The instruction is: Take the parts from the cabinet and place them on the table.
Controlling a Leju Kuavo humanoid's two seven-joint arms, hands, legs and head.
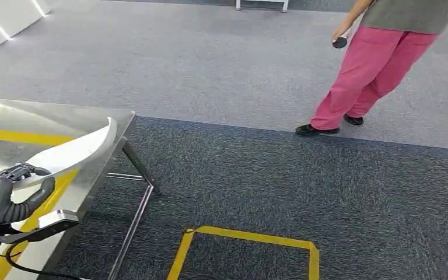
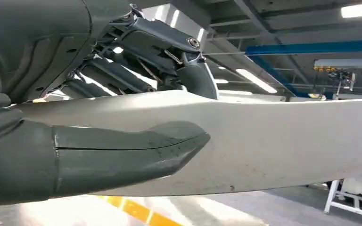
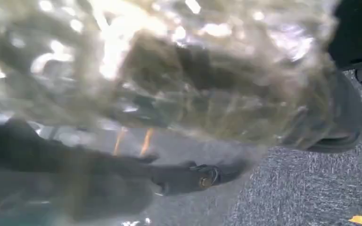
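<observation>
At the near left edge of the head view, the left robot hand (image 1: 3, 195) grips a long, curved grey part (image 1: 76, 150); the left wrist view shows its thumb (image 2: 122, 153) pressed flat on one face of the part (image 2: 273, 141) and dark fingers (image 2: 195, 77) hooked over the other edge. The part lies over the shiny metal desk (image 1: 46, 116), crossing a yellow stripe (image 1: 17, 137) on its top and reaching toward the desk's right corner; whether it rests on the surface or is held just above I cannot tell. The right wrist view is blurred: the right robot hand (image 3: 188, 176) shows as dark fingers beside a crinkled clear plastic bag (image 3: 193, 80) over grey carpet, and whether it is holding the bag cannot be told. On the dark carpet beside the desk lies a yellow tape outline (image 1: 248, 239). Farther off, on lighter floor, a person (image 1: 373, 64) in pink trousers stands with a small dark object (image 1: 340, 42) in one hand.
</observation>
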